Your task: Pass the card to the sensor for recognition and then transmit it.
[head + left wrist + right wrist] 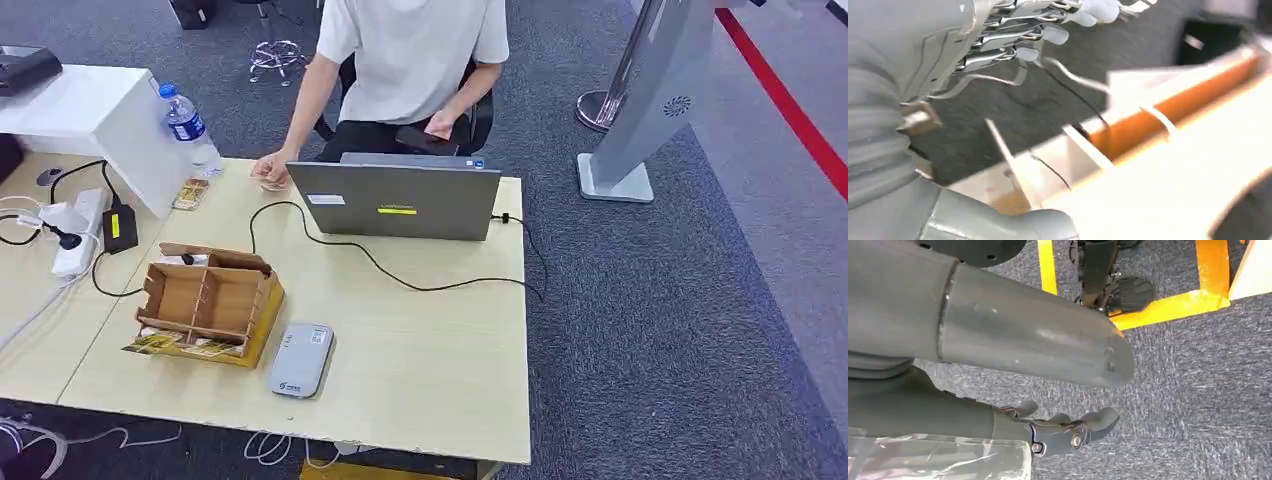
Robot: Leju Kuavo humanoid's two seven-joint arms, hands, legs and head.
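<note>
No text can be read. The laptop [397, 201] lid carries a white sticker and a yellow label, and the grey sensor [301, 360] bears a small mark, all too small to make out.

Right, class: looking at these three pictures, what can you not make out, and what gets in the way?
- Cards in the cardboard box, head view: its walls hide part of them.
- Print on the grey sensor, head view: too small.
- Laptop screen, head view: faces away.
- Table underside, left wrist view: blurred; left hand cut off by the edge.
- Right hand, right wrist view: the arm's cover hides much of it.
</note>
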